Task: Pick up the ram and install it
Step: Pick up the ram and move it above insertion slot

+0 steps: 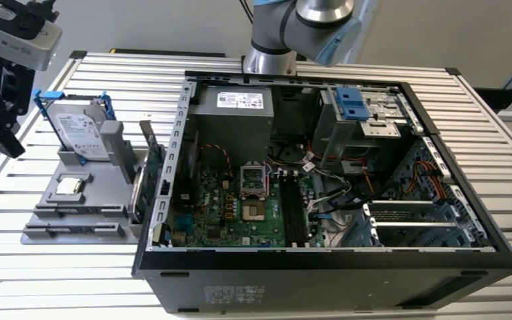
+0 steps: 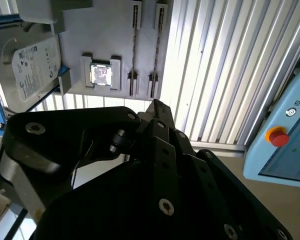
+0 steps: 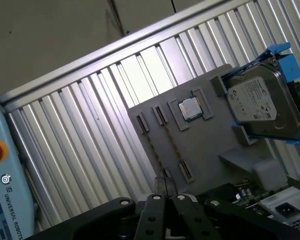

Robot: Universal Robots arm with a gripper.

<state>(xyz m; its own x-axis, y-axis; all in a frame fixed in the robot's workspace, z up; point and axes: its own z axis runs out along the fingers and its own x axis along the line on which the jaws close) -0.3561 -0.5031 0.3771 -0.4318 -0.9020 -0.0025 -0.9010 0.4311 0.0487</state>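
Observation:
The ram is in view. My gripper (image 1: pixel 13 148) hangs high over the slatted table at the exterior view's left, beside the grey parts holder (image 1: pixel 96 200). In both wrist views its black fingers meet at a point (image 2: pixel 157 106) (image 3: pixel 165 186), shut with nothing seen between them. The holder's two long narrow slots (image 2: pixel 135 50) (image 3: pixel 170 145) each hold a ram stick. Inside the open computer case (image 1: pixel 327 257), the motherboard's black slots (image 1: pixel 292 213) lie right of the processor socket.
On the holder stand a silver hard drive with blue rails (image 1: pixel 83 133) (image 3: pixel 260 100), a square chip (image 1: pixel 71 187) (image 2: pixel 101 74) and a green expansion card (image 1: pixel 154 173). A light blue pendant with a red button (image 2: pixel 285 145) sits beyond the table's edge.

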